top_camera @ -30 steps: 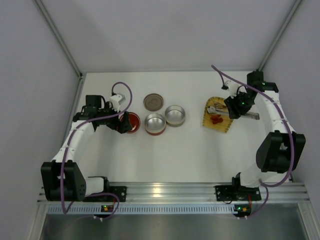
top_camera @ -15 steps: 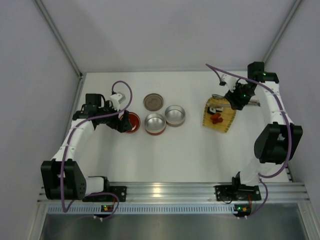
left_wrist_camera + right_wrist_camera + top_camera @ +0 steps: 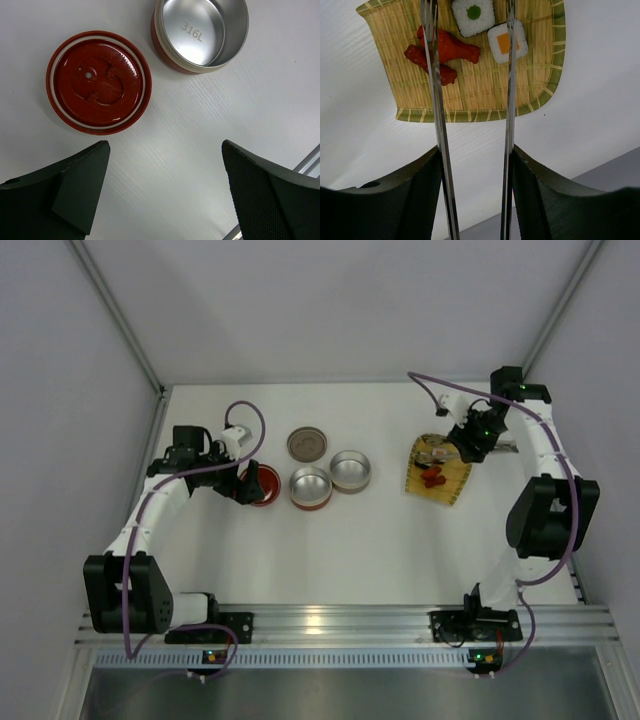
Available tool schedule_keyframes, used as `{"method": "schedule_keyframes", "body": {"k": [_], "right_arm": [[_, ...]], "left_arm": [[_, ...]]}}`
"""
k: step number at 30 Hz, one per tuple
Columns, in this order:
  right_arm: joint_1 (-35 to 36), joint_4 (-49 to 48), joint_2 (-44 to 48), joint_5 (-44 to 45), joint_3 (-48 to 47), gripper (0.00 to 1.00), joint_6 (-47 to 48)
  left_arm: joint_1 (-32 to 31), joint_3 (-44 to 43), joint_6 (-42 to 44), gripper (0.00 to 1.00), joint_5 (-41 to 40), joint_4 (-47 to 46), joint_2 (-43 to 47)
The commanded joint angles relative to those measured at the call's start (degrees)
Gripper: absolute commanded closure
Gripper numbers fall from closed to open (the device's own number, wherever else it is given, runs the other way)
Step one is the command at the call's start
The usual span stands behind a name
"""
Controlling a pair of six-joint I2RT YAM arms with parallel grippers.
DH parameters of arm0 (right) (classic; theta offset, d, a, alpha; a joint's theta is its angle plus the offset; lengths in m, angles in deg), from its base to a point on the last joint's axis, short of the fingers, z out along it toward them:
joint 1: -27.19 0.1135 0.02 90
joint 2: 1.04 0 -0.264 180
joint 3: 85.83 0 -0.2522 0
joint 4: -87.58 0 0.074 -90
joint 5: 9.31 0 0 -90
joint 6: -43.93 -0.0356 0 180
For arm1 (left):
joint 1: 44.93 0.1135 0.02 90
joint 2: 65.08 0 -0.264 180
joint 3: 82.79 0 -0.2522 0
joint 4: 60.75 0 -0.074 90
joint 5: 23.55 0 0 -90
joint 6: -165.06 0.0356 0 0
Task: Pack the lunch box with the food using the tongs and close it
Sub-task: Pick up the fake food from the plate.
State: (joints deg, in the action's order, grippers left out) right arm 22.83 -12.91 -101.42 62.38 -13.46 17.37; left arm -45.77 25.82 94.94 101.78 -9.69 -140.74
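My right gripper [image 3: 476, 150] is shut on the tongs [image 3: 436, 90], one silver blade against each finger. The blades stand apart and reach out over the yellow bamboo mat [image 3: 480, 95]. The food lies on the mat: a green-centred sushi roll [image 3: 473, 15], an orange-centred roll [image 3: 507, 41] and red pieces [image 3: 451, 49] under the left blade. In the top view this gripper [image 3: 468, 440] hangs at the mat's [image 3: 438, 476] far right edge. My left gripper [image 3: 165, 145] is open and holds nothing, just short of the red lunch box lid [image 3: 98, 82] and a steel bowl [image 3: 202, 31].
In the top view the red lid [image 3: 262, 484], a red-banded steel bowl [image 3: 310, 487], a second steel bowl [image 3: 350, 470] and a flat metal lid [image 3: 307, 444] sit left of centre. Grey walls enclose the white table; an aluminium rail runs along the near edge.
My right gripper has carried the tongs toward the back of the table, to the mat's far right edge. The left arm has barely moved.
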Motion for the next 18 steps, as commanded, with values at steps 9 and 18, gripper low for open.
{"method": "schedule_keyframes", "body": {"k": [9, 18], "right_arm": [[0.49, -0.37, -2.63, -0.33, -1.5, 0.47, 3.62], [0.32, -1.86, -4.91, 0.29, -1.15, 0.48, 3.88]], "left_arm": [[0.31, -2.84, 0.51, 0.02, 1.58, -0.21, -1.95], [0.31, -2.93, -0.01, 0.02, 1.15, -0.47, -2.74]]}}
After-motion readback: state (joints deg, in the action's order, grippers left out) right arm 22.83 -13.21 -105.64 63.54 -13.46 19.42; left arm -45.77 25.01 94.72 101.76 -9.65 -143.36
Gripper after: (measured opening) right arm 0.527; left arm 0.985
